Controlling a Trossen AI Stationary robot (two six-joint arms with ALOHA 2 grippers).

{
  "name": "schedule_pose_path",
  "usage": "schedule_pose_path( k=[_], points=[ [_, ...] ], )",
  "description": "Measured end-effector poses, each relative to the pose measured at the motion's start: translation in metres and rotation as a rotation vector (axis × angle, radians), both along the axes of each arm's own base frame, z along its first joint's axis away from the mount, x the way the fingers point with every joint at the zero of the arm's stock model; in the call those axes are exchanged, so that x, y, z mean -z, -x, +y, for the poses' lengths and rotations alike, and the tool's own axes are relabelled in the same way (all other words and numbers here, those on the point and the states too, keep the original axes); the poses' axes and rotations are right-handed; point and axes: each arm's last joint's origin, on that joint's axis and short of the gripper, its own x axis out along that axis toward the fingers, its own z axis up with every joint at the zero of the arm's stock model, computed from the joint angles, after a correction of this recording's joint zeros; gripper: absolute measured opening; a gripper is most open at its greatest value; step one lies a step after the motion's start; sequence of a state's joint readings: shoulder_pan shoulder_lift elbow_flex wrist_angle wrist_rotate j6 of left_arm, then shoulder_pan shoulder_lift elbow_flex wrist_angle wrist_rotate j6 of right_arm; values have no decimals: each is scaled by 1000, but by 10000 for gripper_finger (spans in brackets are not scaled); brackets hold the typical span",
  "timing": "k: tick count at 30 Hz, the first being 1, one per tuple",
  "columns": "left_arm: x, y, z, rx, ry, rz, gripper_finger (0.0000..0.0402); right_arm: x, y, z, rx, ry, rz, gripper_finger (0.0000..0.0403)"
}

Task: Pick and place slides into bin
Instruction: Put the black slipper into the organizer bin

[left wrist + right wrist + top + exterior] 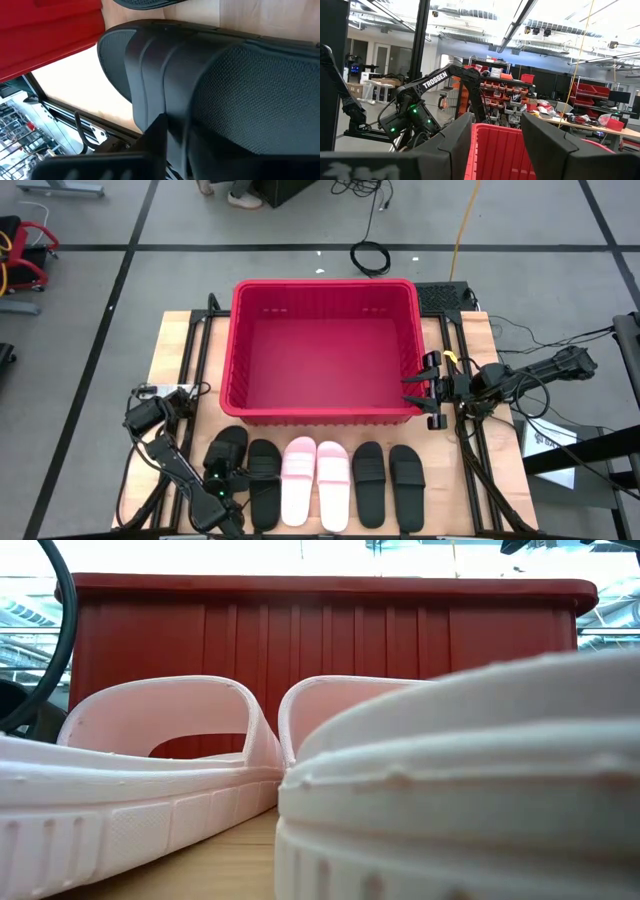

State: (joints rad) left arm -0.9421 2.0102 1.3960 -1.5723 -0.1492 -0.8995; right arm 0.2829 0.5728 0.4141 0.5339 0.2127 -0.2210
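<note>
Six slides lie in a row along the table's near edge: a black pair at the left, two pale pink ones (315,483) in the middle, and a black pair (387,482) at the right. The red bin (240,350) stands behind them, mid-table. My left gripper (220,482) is down on the leftmost black slide (232,445), which lies skewed, and is shut on it. My right gripper (425,393) hangs open beside the bin's right wall, nothing between its fingers (455,145). My left gripper comes slanting down from the near left onto the leftmost black slide. One finger (156,142) lies against the strap's side (150,85), where it rises from the sole. The other finger and the exact hold are hidden by the slide. The slide lies flat on the table.
The bin's near wall (320,670) rises just behind the pink slides (150,770). Black frame rails (470,470) run along both table sides. Bare wood shows between the bin and the row of slides.
</note>
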Motion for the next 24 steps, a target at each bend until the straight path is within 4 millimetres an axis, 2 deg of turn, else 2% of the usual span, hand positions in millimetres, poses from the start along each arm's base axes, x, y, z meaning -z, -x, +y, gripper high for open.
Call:
schedule_pose_path(
  k=[3, 16, 19, 24],
  points=[
    [0, 0, 0, -3, 2, 5, 8, 0, 0, 0, 0, 0, 0, 164],
    [-2, 2, -1, -47, 30, 26, 4, 0, 0, 0, 0, 0, 0, 164],
    [-9, 4, 0, -56, 51, 4, 4, 0, 0, 0, 0, 0, 0, 164],
    [-32, 12, 3, -90, 92, -97, 3, 0, 0, 0, 0, 0, 0, 164]
  ],
)
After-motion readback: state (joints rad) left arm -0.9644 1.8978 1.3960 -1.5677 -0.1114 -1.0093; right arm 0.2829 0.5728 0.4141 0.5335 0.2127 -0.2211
